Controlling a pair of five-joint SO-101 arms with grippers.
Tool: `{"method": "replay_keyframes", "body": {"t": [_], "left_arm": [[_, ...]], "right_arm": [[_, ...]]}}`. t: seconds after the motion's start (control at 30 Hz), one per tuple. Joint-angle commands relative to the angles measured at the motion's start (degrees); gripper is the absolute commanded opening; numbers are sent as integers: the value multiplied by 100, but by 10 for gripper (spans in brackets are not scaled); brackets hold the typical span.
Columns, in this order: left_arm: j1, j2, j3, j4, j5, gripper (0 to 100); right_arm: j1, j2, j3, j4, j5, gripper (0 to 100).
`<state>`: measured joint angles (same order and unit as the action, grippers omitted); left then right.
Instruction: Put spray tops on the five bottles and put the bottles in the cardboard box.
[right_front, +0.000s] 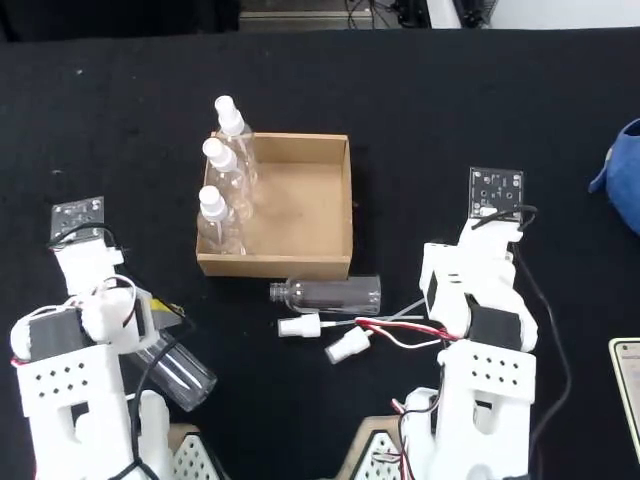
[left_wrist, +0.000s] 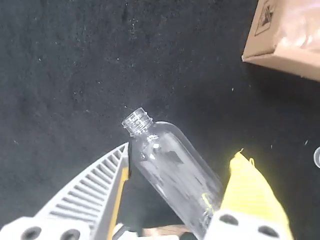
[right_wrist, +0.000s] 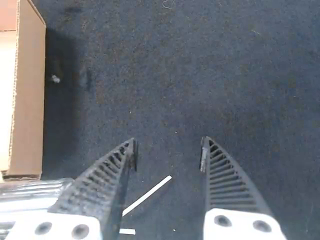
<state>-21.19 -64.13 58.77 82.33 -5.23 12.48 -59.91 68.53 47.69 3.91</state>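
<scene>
Three bottles with spray tops (right_front: 222, 190) stand along the left side of the cardboard box (right_front: 310, 195). A fourth, capless clear bottle (right_front: 330, 295) lies on the black table just in front of the box. Two loose spray tops (right_front: 300, 326) (right_front: 348, 346) lie beside it. My left gripper (left_wrist: 181, 151) is part open over another capless bottle (left_wrist: 172, 167), lying slantwise on the table with its threaded neck pointing away; it sits at the near left (right_front: 180, 372). My right gripper (right_wrist: 168, 141) is open over bare table, with a white dip tube (right_wrist: 147, 195) below it and the box wall (right_wrist: 27, 100) to one side.
Red and white cables (right_front: 400, 332) run from the right arm (right_front: 480, 320) toward the spray tops. A blue object (right_front: 625, 185) and a white item (right_front: 628, 370) sit at the table's right edge.
</scene>
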Motion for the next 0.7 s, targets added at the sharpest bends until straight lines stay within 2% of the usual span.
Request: {"method": "replay_keyframes", "body": {"t": [0.0, 0.2, 0.37, 0.67], "left_arm": [[40, 26, -40, -9, 369, 231], [-119, 26, 558, -466, 325, 230], [-365, 26, 1200, -862, -334, 230], [-391, 26, 1464, -1108, -360, 230]], "right_arm": [[97, -119, -338, -141, -18, 177], [97, -119, -330, -141, -26, 177], [97, -119, -330, -141, -18, 177], [97, -127, -330, -141, -18, 177]]}}
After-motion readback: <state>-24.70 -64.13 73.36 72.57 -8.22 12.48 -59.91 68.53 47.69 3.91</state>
